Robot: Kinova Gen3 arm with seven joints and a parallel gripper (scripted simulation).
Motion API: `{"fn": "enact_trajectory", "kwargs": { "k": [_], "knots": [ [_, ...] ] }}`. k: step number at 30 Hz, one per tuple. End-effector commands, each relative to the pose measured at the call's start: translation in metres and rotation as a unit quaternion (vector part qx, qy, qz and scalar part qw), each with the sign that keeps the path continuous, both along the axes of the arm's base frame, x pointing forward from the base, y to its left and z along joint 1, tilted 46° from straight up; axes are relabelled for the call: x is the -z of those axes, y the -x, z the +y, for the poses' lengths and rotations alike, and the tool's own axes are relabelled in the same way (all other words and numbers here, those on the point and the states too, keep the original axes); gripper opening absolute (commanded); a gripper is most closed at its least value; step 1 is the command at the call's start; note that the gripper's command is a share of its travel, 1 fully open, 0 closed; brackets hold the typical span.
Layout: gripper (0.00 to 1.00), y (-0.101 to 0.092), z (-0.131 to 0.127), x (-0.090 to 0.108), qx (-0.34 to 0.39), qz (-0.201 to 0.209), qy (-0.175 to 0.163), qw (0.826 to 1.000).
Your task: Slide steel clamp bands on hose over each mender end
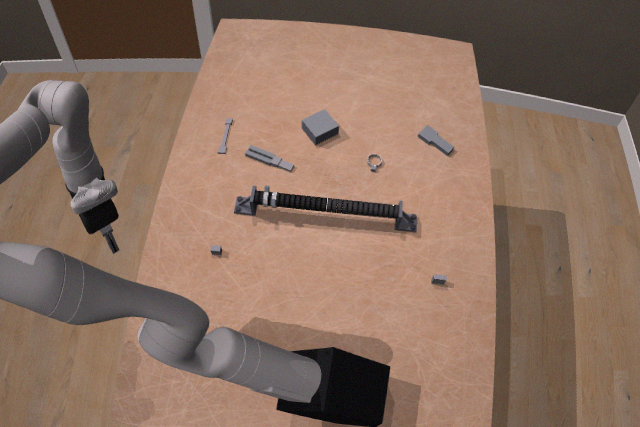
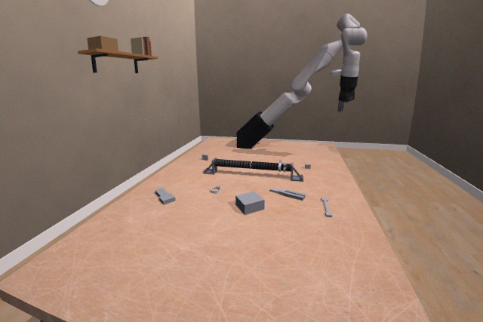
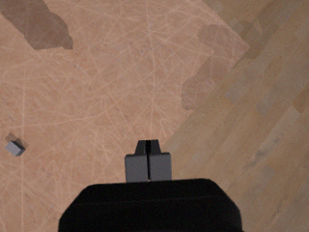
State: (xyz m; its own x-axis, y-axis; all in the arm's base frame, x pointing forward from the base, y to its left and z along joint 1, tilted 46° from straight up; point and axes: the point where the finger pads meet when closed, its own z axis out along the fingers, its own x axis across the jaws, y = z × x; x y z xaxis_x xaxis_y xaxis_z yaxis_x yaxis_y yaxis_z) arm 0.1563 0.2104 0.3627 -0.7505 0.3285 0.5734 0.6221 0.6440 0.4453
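Black on scratched pinkish wood, from the top view: found the ribbed hose point(image 1: 330, 203) lying across the middle of the table point(image 1: 310, 76), propped at both ends on grey cradles point(image 1: 242, 204). Made out the two clamp bands point(image 1: 268, 198) as pale rings crowded together at one end, hard by a cradle; too small to separate cleanly. Could not see the mender or tell where its ends lay. Spotted the gripper point(image 1: 111, 245) well off to one side, beyond the table edge and over floorboards, far from the hose. Noted loose parts past the hose: a grey block point(image 1: 320, 126), a spare ring clamp point(image 1: 374, 159), a forked flat piece point(image 1: 268, 157).

Turned to the exterior view: saw the gripper point(image 2: 339, 108) hanging high in the air, pointing down, nowhere near the hose point(image 2: 249, 164). Picked out the clamp bands point(image 2: 280, 166) again as pale marks bunched at the end nearer the gripper.

Checked the wrist view: found the fingers pressed flat together with nothing between them, above the table's edge, with only a small grey cube point(image 3: 14, 147) off to one side.

Judged nothing of the task done. Left to do: reaching the hose, sliding one band to each end of the mender, squaring both, and leaving the hose round.
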Motion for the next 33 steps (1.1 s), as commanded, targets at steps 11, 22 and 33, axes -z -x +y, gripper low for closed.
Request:
{"fn": "enact_trajectory", "kwargs": {
  "k": [11, 22, 33],
  "knots": [
    [0.00, -0.017, 0.004, 0.008, -0.011, -0.012, -0.006, 1.000],
    [0.00, -0.022, 0.005, 0.010, -0.015, -0.016, -0.008, 1.000],
    [0.00, -0.028, 0.006, 0.012, -0.018, -0.021, -0.010, 1.000]
  ]
}}
